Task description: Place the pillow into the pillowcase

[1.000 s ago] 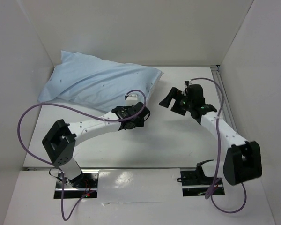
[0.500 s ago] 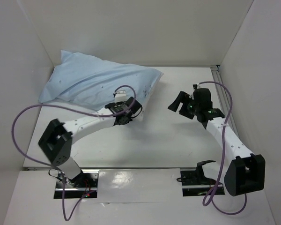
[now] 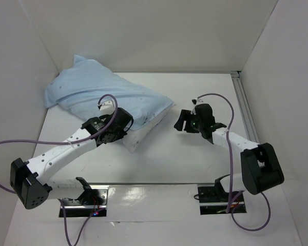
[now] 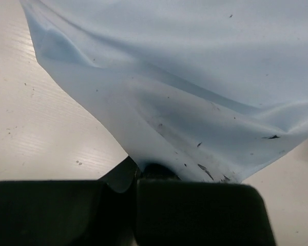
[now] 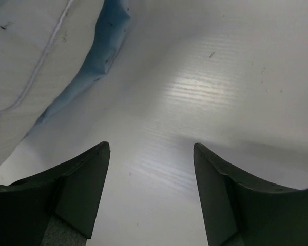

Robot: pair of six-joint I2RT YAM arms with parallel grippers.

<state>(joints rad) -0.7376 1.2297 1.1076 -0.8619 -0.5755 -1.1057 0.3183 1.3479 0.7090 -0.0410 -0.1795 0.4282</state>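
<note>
The pale blue pillowcase (image 3: 102, 89) lies across the back left of the table. The white pillow (image 3: 143, 128) is inside it, and its bare end sticks out at the near right. My left gripper (image 3: 123, 123) sits at the case's near edge. In the left wrist view this gripper (image 4: 136, 177) is shut on a fold of the blue pillowcase (image 4: 195, 102). My right gripper (image 3: 180, 122) hangs just right of the pillow's bare end. In the right wrist view that gripper (image 5: 151, 154) is open over bare table, with the pillow (image 5: 25, 66) and the pillowcase (image 5: 110, 36) at the upper left.
White walls close in the table at the back, left and right. A metal rail (image 3: 244, 102) runs along the right side. Purple cables (image 3: 41, 143) loop off both arms. The arm bases stand at the near edge.
My left gripper has shut on the pillowcase edge and pulled left and up, dragging pillow and case along. The right arm has come down near the pillow's end, its jaws a little narrower.
</note>
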